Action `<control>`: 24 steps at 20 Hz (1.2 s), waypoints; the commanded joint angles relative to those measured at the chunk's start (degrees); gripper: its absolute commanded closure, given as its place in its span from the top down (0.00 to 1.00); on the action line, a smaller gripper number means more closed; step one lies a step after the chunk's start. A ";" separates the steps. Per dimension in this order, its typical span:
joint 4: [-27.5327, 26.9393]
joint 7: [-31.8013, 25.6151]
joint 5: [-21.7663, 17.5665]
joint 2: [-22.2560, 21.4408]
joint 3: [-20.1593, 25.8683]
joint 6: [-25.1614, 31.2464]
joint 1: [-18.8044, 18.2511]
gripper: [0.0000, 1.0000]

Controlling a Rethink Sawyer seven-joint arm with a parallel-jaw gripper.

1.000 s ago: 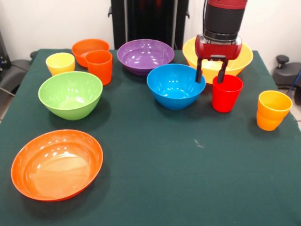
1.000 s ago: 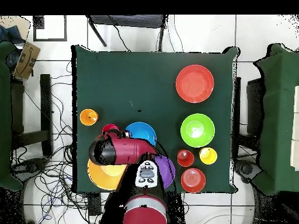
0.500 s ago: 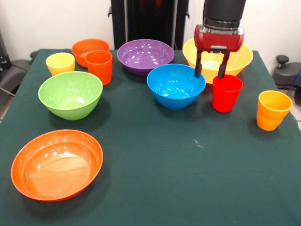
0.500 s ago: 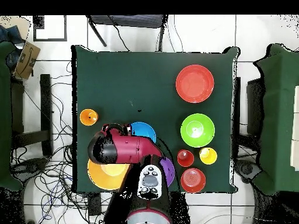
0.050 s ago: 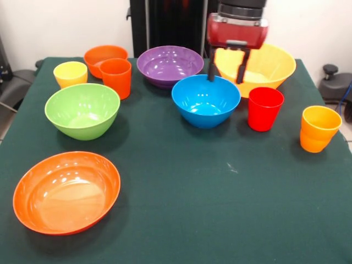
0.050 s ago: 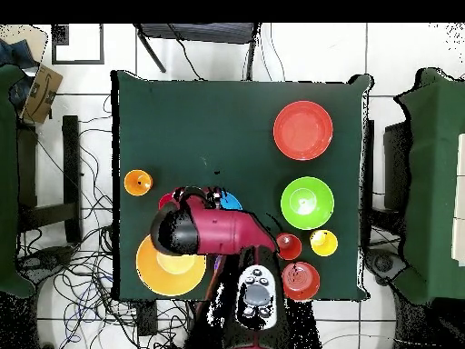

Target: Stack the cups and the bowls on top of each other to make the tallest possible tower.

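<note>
While the tool (image 5: 225, 71) hangs open and empty above the blue bowl's (image 5: 205, 100) near rim, nothing is stacked; descending here could clip that rim or nudge the red cup (image 5: 265, 108) beside it.

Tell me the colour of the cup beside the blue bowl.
Red: the cup, clearest in the front view.

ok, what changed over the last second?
The pincer rose from the red cup and swung toward the picture's left in the front view; it now hangs open and empty over the near rim of the blue bowl. Nothing was gripped or released. The red cup and all other cups and bowls stayed put; nothing is stacked yet.
</note>
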 commanded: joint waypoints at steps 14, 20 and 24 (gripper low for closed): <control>-4.41 -5.54 -11.50 4.35 11.09 9.81 -12.65 1.00; -4.45 -7.12 -13.05 3.83 13.84 10.58 -16.19 1.00; -4.31 -8.10 -13.94 3.51 15.94 11.24 -18.66 1.00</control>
